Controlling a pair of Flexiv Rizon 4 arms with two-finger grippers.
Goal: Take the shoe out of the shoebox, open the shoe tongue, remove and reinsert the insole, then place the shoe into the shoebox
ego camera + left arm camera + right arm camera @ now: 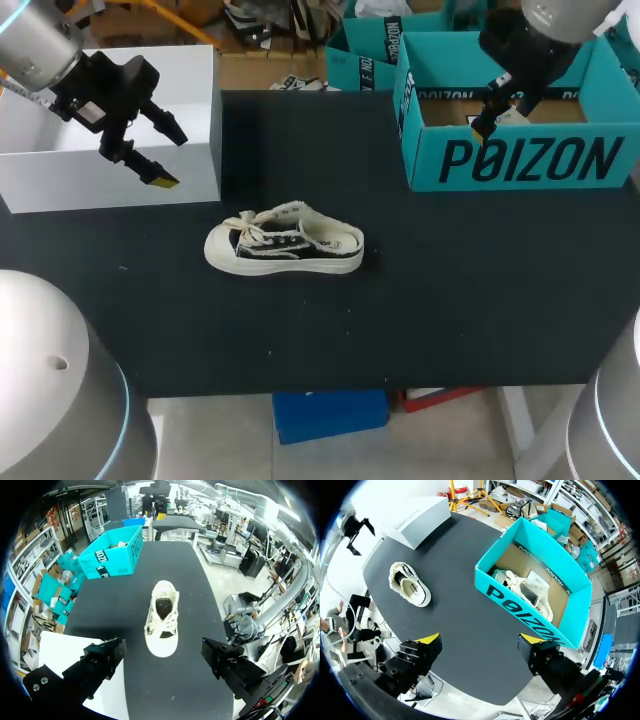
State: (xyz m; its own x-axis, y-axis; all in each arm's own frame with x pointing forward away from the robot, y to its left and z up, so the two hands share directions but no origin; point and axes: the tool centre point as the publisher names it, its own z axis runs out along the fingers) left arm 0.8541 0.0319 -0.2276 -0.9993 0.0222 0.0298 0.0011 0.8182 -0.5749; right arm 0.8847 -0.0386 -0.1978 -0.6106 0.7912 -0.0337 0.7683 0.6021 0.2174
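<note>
Black-and-cream shoe (285,240) lies upright on the table (450,300), clear of the teal shoebox (520,160). Left gripper (168,155) and right gripper (497,118) hang spread and empty. Removal appears done; tongue, insole and re-boxing judged outstanding.

- The shoe (285,242) lies on the table (450,300), ahead of my left gripper (170,158).
- The shoebox (520,605) sits ahead of my right gripper (480,640), with a second shoe (517,580) inside it.
</note>
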